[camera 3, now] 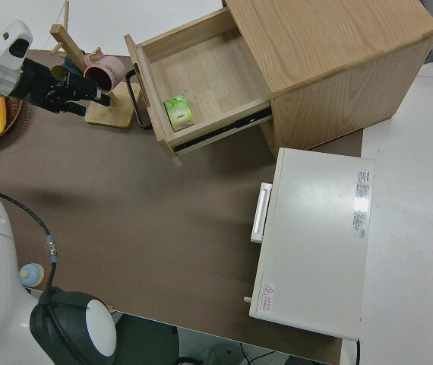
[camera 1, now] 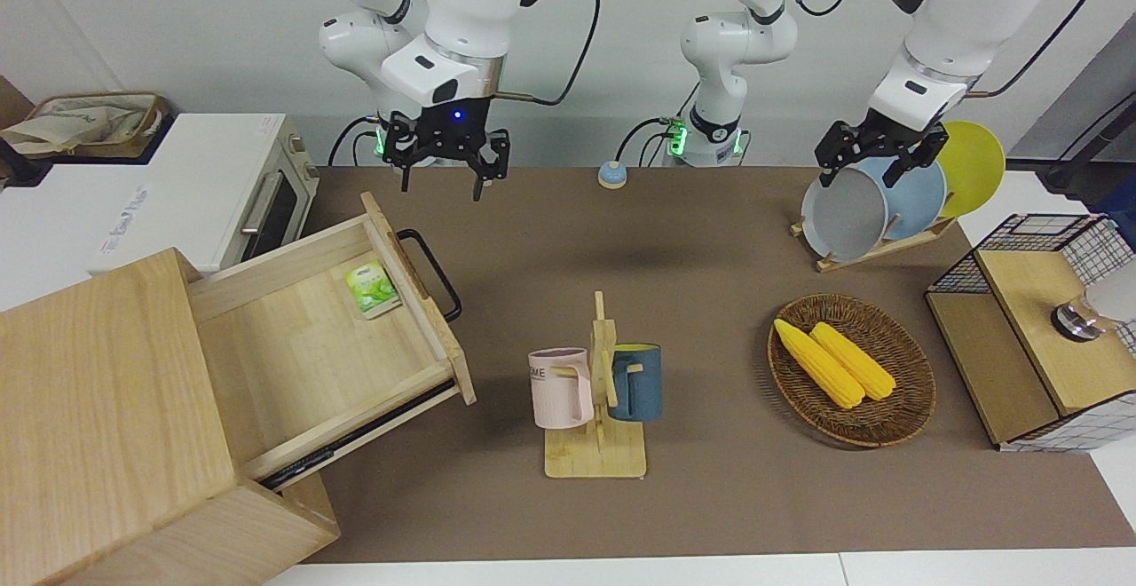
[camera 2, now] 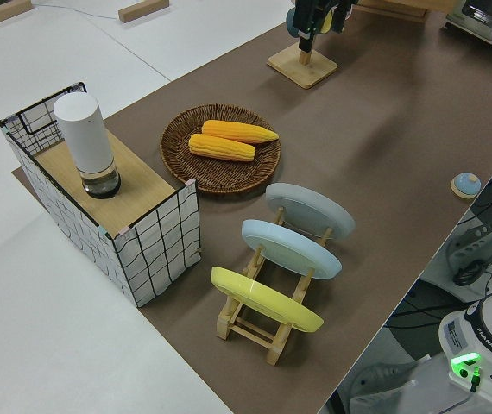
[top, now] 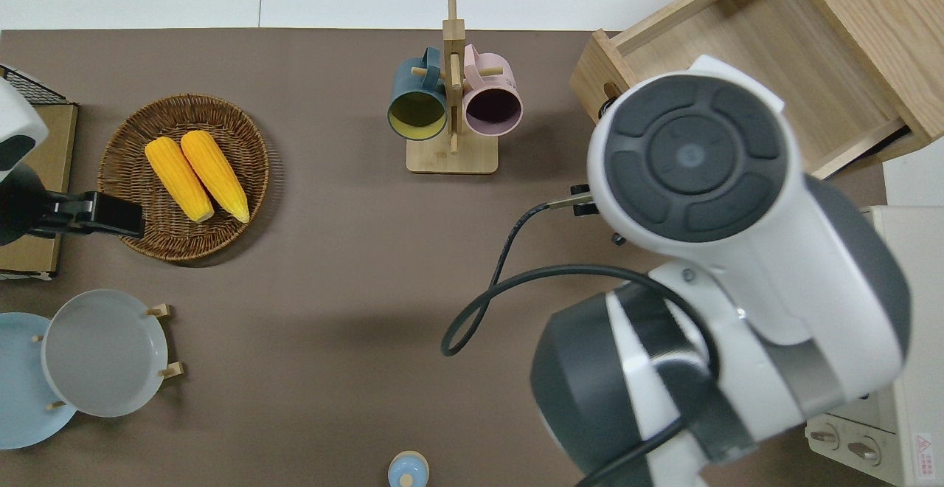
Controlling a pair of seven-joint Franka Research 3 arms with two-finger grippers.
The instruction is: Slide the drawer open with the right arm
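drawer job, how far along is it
Done, it seems: the drawer stands pulled well out of its wooden box, a small green packet showing inside. Nothing is in hand: the right gripper hangs open, up off the black handle. The left arm is parked. Nothing seems left but retreating.

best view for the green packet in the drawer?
Front view: the green packet lies unobstructed on the open drawer floor beside the front panel. Right side view shows it smaller; overhead hides it under the arm; left side misses it.

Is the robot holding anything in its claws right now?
No. The right gripper hangs open and empty, clear of the drawer. The left arm is parked.
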